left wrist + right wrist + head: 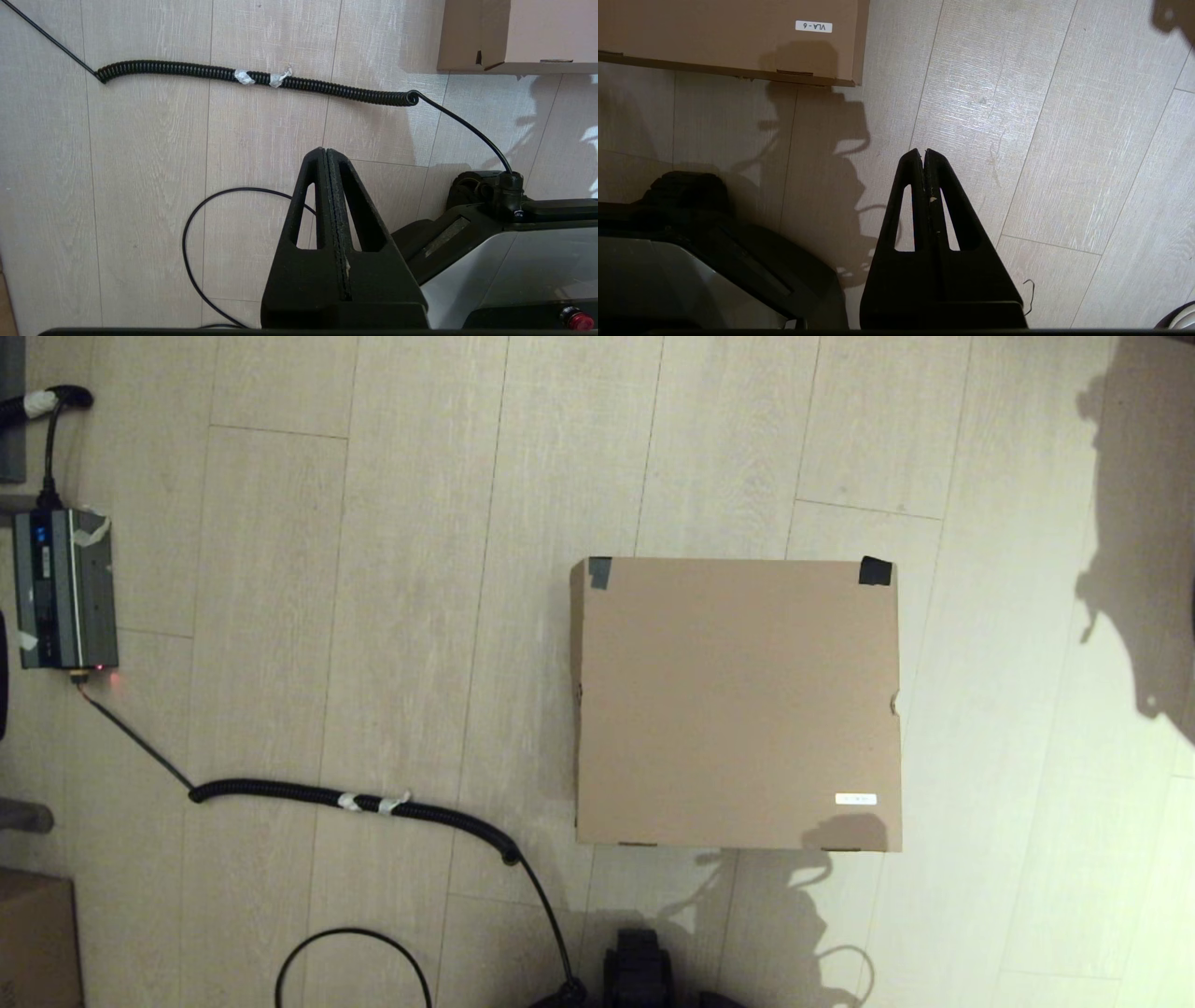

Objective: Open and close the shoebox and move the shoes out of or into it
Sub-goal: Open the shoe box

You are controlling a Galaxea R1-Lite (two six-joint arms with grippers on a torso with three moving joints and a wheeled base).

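Observation:
The brown cardboard shoebox (pixel 738 705) lies on the pale wood floor with its lid down, dark tape on the two far lid corners and a small white label (pixel 856 799) near its front right corner. Its near left corner (pixel 486 37) shows in the left wrist view and its labelled corner (pixel 738 37) in the right wrist view. The shoes are out of view. My left gripper (pixel 325 151) is shut and empty, hanging over bare floor short of the box. My right gripper (pixel 923 153) is shut and empty too, over the floor near the box's front right corner.
A coiled black cable (pixel 355 800) runs across the floor left of the box to a grey power unit (pixel 65 588) at the far left. A thin black cable loop (pixel 355 961) lies near my base (pixel 639 971). Another cardboard box (pixel 37 938) sits at the lower left edge.

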